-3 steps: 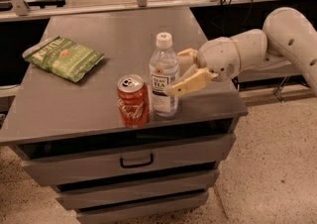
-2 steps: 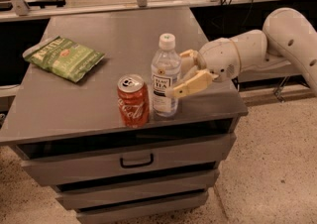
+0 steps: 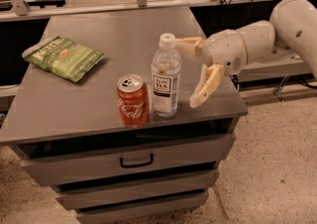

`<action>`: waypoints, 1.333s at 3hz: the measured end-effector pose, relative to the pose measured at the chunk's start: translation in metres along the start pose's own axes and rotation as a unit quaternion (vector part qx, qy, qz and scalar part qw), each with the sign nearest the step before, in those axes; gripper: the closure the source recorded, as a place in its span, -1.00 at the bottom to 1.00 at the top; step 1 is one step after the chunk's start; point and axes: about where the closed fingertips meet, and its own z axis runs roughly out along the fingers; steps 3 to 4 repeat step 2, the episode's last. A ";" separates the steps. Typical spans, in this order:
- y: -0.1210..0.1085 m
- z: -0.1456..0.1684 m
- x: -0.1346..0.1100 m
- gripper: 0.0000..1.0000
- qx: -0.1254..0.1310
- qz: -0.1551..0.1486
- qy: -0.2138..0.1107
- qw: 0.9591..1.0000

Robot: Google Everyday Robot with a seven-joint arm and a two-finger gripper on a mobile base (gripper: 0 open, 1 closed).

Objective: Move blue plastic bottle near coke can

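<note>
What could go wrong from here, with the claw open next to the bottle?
1. The claw is open right beside the blue plastic bottle, with one finger near its cap. A sideways pull-out could clip the tall bottle and tip it.
2. The bottle stands close to the coke can; tipping that way, it could knock the can.
3. Both stand near the front edge of the cabinet top; a knocked one could roll off.
</note>
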 end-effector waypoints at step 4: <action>-0.008 -0.066 -0.048 -1.00 0.056 -0.031 0.025 0.998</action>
